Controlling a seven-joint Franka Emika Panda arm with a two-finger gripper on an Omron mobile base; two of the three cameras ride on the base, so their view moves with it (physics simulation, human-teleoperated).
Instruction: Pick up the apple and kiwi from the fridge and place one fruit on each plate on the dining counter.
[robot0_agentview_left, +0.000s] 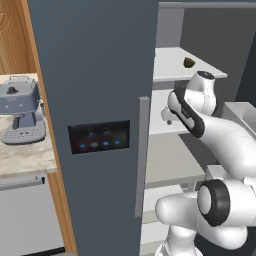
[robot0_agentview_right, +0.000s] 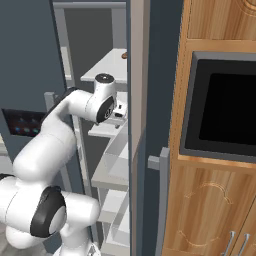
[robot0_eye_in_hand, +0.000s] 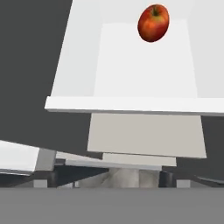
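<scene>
Fridge: tall dark slate-blue fridge (robot0_agentview_left: 95, 75) with a black panel of blue lights (robot0_agentview_left: 99, 136); its door stands open, white shelves showing inside.
Arm: the white arm reaches into the fridge at the height of a middle shelf.
Gripper: the gripper (robot0_agentview_right: 120, 111) is seen at the shelf edge in the right base view; whether its jaws are spread or pressed together cannot be told from the pictures; nothing seen held.
Apple: small round red-orange apple (robot0_eye_in_hand: 153, 22) lies on a white shelf (robot0_eye_in_hand: 144, 65), at its far end, well apart from the gripper, ahead of it and a little to the right in the hand view.
Kiwi: small dark brownish-green kiwi (robot0_agentview_left: 188, 62) sits on the upper white shelf (robot0_agentview_left: 175, 65), above the arm's wrist.
Left of fridge: a blue-grey espresso machine (robot0_agentview_left: 21, 110) stands on a beige marbled surface (robot0_agentview_left: 25, 155).
</scene>
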